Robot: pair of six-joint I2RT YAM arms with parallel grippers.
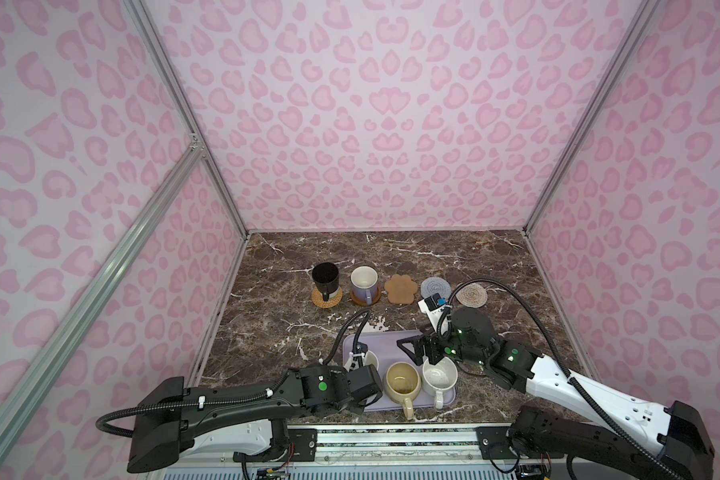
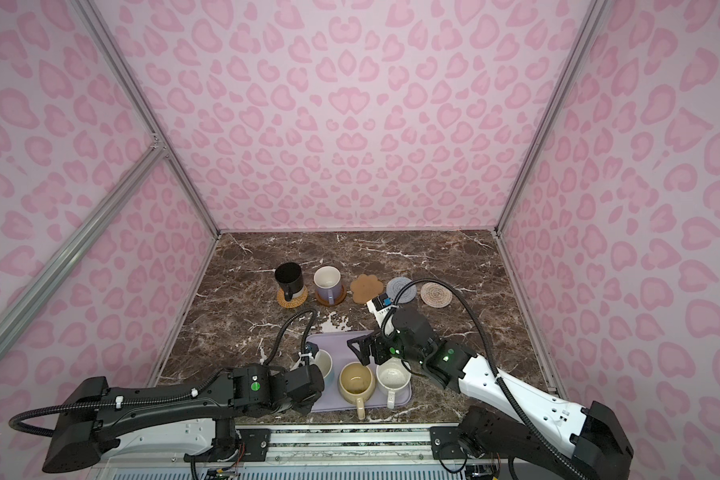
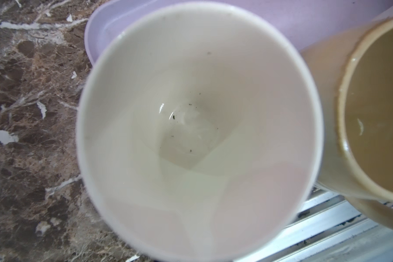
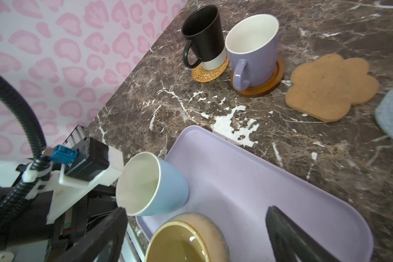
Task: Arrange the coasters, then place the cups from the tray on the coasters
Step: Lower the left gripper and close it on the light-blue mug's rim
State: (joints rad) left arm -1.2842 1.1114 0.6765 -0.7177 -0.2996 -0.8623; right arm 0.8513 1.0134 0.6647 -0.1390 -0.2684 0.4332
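At the left end of the tray [image 1: 387,338], low in both top views, the left gripper [image 1: 366,372] was clenched, seemingly on the blue mug [image 4: 166,181]; it wanted a straight lift clear of the yellow mug [image 1: 402,380]; the right gripper [image 4: 195,208] gaped above

1. The walls [image 1: 371,104] are pale pink, covered in darker pink leopard-style blotches.
2. The table [image 1: 391,257] is dark brown marble with white veins and flecks.
3. The tray [image 4: 236,177] is plain lavender.
4. The black mug [image 4: 202,29] has a white band at its base; the rattan coaster [image 4: 210,73] is woven golden tan.
5. The lavender mug [image 4: 254,56] is white inside; the round wooden coaster [image 4: 259,89] is dark brown.
6. The paw coaster [image 4: 331,86] is cork tan, the knitted coaster [image 1: 433,286] grey-blue, the woven coaster [image 2: 435,296] cream.
7. The light blue mug [image 4: 170,188] is white inside.
8. The yellow-beige mug [image 4: 182,240] is olive-yellow inside; the speckled mug [image 1: 439,372] is white with dark specks.
9. My right fingers [image 4: 288,236] are black.
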